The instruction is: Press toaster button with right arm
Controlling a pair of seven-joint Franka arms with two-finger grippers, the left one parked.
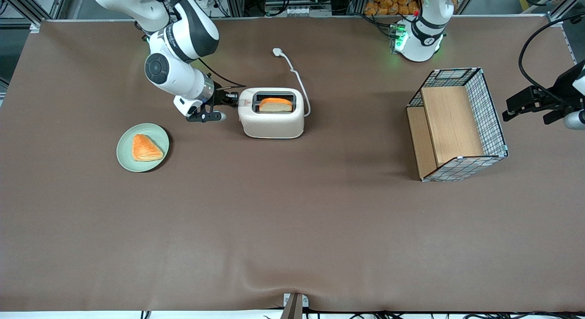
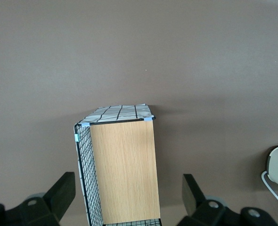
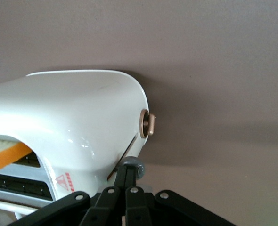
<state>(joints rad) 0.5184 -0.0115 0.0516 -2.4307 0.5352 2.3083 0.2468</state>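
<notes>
Sitting mid-bench, toaster (image 1: 273, 121) with orange-crusted bread slice (image 1: 275, 104) in top slot, narrow end turned toward working arm's end. Reaching in low from right arm (image 1: 176, 74), gripper (image 1: 232, 99) at that narrow end, jaws closed together, tips touching toaster button (image 3: 134, 165) beside dark lever slit. Brass dial (image 3: 147, 124) apart from tips. Green plate (image 1: 124, 160) with pastry (image 1: 146, 148) nearer front camera. Wire basket (image 1: 492, 113) toward parked arm's end.

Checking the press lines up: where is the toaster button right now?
In the right wrist view the toaster button sits on the toaster's narrow end, with the shut gripper against it; the plate lies nearer the front camera.
</notes>
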